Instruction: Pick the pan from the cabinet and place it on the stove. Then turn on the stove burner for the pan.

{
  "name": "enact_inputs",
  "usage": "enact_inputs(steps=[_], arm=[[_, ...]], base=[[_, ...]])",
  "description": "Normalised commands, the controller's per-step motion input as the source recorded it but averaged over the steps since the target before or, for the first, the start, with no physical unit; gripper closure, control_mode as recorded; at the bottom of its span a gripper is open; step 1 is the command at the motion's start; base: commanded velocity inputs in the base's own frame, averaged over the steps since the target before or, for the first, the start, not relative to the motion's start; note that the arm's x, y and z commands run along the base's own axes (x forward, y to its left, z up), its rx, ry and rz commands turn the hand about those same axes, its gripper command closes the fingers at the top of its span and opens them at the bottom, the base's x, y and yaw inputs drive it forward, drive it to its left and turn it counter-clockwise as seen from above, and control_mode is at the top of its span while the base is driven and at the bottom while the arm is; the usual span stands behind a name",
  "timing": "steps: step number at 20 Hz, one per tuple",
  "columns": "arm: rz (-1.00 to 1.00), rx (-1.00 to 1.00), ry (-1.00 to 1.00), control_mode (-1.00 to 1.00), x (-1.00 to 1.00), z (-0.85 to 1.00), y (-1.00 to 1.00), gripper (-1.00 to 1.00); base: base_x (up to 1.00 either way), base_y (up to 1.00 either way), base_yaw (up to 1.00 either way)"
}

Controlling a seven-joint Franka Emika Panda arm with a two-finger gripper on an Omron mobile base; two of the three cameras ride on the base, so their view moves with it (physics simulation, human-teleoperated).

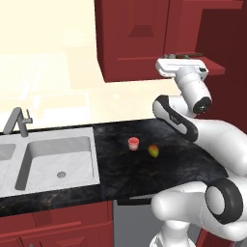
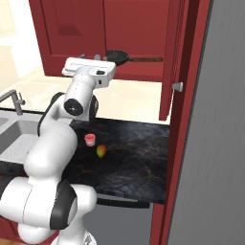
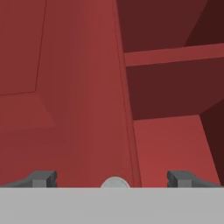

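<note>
2 dark fingertips (image 3: pixel 43 178) stand wide apart at the bottom of the hand view, so the pincer (image 3: pixel 113 179) is spread and grips nothing; a small round silver knob (image 3: pixel 114 183) sits midway between them, at the edge of a closed door panel of the cabinet (image 3: pixel 65 87). Beyond that edge the open cabinet interior shows a bare shelf.

In the base views the white arm rises from the base, bends back at the elbow over the table (image 1: pixel 159 169), and reaches up so the hand lies level at the cabinet's lower shelf. The pan (image 2: pixel 117 56) rests on that shelf just past the hand, its brown handle pointing right toward the open door (image 2: pixel 172 57).

On the dark stone table below, a small red cup (image 1: pixel 133 143) stands just beside a yellow-red fruit (image 1: pixel 153 151). A white stone sink (image 1: pixel 58 161) with its faucet (image 1: pixel 17 120) lies to the left.
</note>
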Motion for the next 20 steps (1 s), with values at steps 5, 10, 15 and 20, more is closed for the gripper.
enact_inputs(steps=[5, 10, 15, 20], arm=[[-0.02, 0.00, 0.00, -1.00, 0.20, 0.00, -0.01, -1.00], [-0.01, 0.00, 0.00, -1.00, 0.13, 0.00, 0.00, -1.00], [0.00, 0.00, 0.00, -1.00, 0.10, 0.00, 0.00, -1.00], [0.00, 0.00, 0.00, -1.00, 0.11, -0.02, 0.00, -1.00]], base=[[0.00, 0.00, 0.00], [0.00, 0.00, 0.00], [0.00, 0.00, 0.00], [0.00, 0.00, 0.00]])
